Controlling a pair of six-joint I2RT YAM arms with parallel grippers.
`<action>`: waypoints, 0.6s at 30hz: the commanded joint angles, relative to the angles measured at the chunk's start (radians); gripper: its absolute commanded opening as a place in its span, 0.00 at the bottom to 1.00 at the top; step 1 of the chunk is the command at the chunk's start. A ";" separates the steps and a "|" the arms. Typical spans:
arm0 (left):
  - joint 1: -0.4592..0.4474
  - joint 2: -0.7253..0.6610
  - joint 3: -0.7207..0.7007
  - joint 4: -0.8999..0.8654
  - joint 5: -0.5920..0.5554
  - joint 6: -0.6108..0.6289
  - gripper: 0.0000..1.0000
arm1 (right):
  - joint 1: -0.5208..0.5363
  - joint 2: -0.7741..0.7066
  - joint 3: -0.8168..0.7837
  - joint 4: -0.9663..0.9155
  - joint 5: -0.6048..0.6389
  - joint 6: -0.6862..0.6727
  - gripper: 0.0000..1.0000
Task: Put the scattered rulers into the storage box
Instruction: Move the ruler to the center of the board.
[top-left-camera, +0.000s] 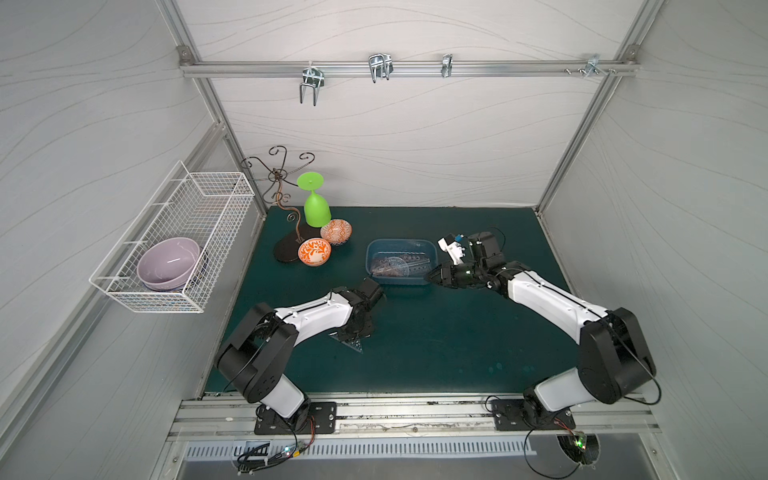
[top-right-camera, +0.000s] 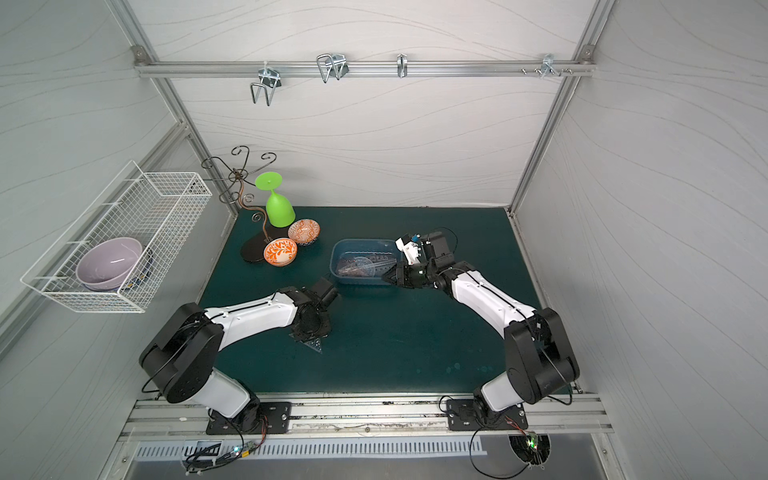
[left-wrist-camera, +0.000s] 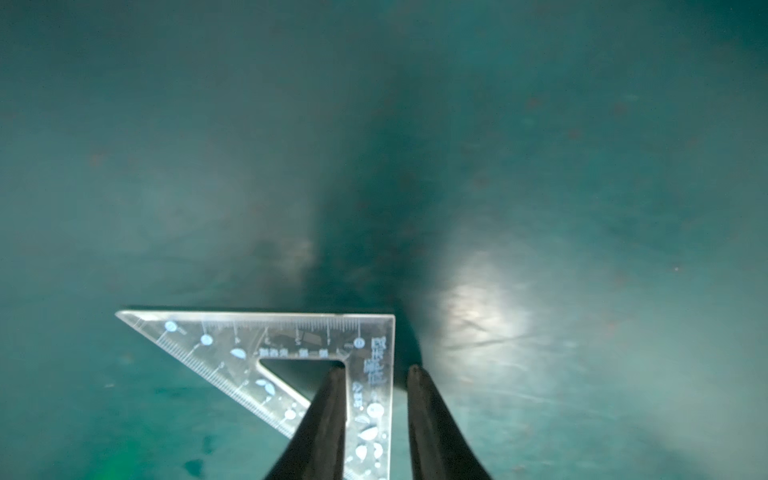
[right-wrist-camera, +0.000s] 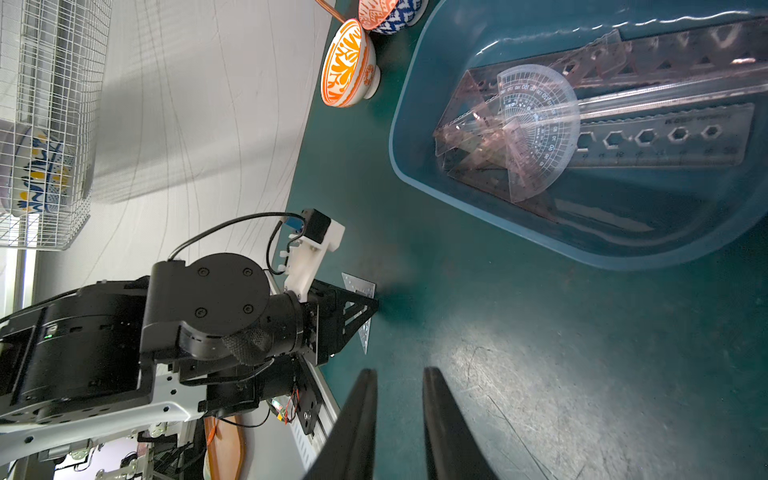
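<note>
Near the middle of the green counter (top-left-camera: 457, 353), a little to the far side, sits the blue storage box (top-left-camera: 368, 259). It holds a clear protractor (right-wrist-camera: 540, 124) on top of smoky set squares (right-wrist-camera: 469, 137) and long straight rulers (right-wrist-camera: 665, 137) with stencil holes. One clear set square (left-wrist-camera: 291, 332) lies flat on the counter, to the near left of the box and well apart from it; both top views show only its tip (top-right-camera: 312, 344) poking out from under the left arm.

The left claw (left-wrist-camera: 376, 370) points down onto it. One finger (left-wrist-camera: 332, 399) stands in the triangular cut-out against the inner edge, the other just outside the outer edge. Whether they actually pinch that side, I cannot tell.

The right claw (right-wrist-camera: 400, 370) hangs just beside the box's near right corner, its fingers a narrow gap apart with nothing between them.

At the far left stand an upturned green goblet (top-left-camera: 316, 208) and an orange bowl (top-left-camera: 314, 251).
</note>
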 joint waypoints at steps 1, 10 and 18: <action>-0.055 0.097 0.021 0.306 0.232 -0.028 0.29 | -0.012 -0.037 -0.021 -0.021 -0.012 -0.024 0.24; -0.057 0.009 0.031 0.300 0.238 -0.027 0.28 | 0.030 -0.037 -0.104 0.043 -0.034 -0.023 0.25; 0.252 -0.362 -0.181 0.204 0.265 0.081 0.32 | 0.252 0.184 -0.085 0.242 -0.027 -0.001 0.11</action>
